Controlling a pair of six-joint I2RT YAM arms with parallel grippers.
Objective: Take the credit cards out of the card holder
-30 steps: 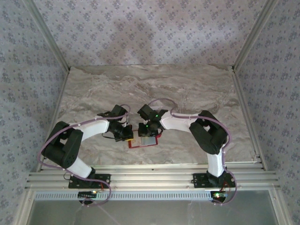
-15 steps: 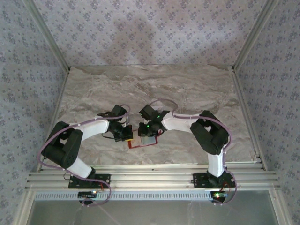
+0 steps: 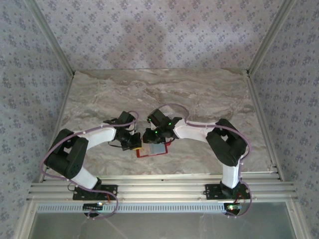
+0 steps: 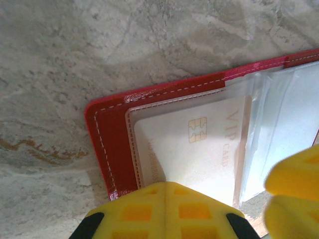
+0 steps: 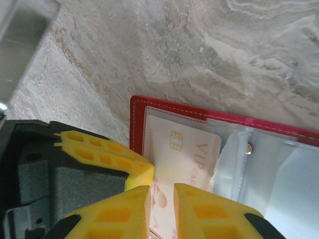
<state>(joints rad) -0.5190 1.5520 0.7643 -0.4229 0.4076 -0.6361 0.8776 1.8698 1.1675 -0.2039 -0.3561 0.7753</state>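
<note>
Left gripper [image 3: 133,143]: fingers pressed together. In the left wrist view its yellow tip [image 4: 167,199] sits on the near edge of the card holder [image 4: 107,144], over the pocket with the card in it.

Right gripper [image 3: 149,138]: jaws narrowly parted. In the right wrist view it [image 5: 162,191] hovers over the credit card [image 5: 184,149]. The pads do not clamp the card.

The card holder [image 3: 155,153] lies open on the table [image 3: 164,89], near the front edge, between the two arms and under both grippers. Its left leaf holds one pale credit card [image 4: 199,144] with a chip, marked VIP, behind a stitched clear pocket. The clear sleeves [image 5: 279,169] to the right look loose and rumpled; their contents cannot be made out.
</note>
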